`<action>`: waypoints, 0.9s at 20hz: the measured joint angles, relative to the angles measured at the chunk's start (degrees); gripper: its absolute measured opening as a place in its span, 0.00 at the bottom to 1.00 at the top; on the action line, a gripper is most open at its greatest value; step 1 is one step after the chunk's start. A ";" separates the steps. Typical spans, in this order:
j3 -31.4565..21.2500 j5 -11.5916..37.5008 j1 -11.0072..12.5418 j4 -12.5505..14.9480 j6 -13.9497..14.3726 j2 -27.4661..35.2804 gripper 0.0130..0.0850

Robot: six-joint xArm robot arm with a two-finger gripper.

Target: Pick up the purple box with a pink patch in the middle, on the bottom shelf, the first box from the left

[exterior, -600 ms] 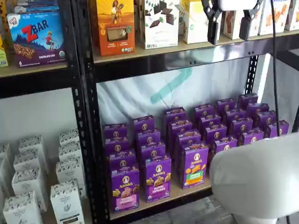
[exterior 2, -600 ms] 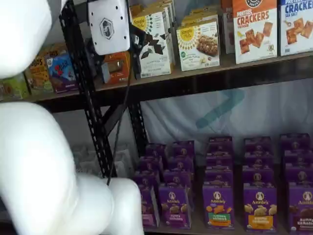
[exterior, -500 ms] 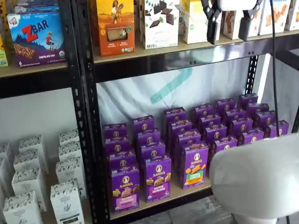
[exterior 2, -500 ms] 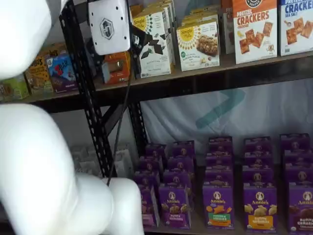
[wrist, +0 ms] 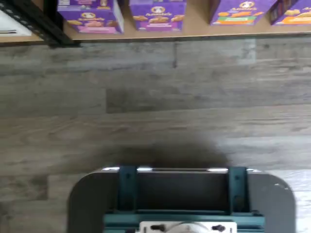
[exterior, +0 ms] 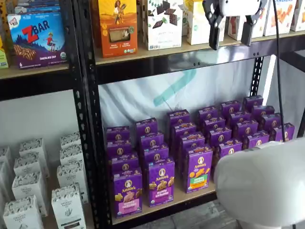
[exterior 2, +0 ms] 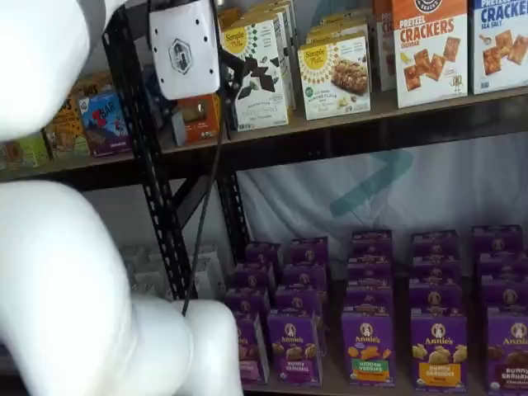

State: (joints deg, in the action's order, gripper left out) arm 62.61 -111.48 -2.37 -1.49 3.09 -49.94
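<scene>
Hand (exterior: 230,39) hangs high before the upper shelf, black fingers (exterior: 214,28) plainly apart, holding nothing; purple box (exterior: 127,192) with pink band stands upright at the bottom shelf's (exterior: 186,196) front left corner, well below.

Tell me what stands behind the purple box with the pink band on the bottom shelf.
Behind the purple box, a row of purple cartons runs back to the white sheet. Their lower fronts are covered, so their bands can't be told.

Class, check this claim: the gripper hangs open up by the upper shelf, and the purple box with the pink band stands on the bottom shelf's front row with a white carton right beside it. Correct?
Not quite. Beside the purple box on the bottom shelf stands another purple carton, not a white one, as a shelf view shows. The gripper does hang open by the upper shelf.
</scene>
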 joint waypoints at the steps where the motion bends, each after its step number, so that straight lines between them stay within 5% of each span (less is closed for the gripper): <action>1: -0.69 0.67 -0.94 0.95 0.57 -0.32 1.00; 18: -20.56 13.66 -0.16 -1.12 0.32 -5.86 1.00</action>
State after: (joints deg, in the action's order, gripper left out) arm 42.05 -97.83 -2.52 -2.61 3.41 -55.80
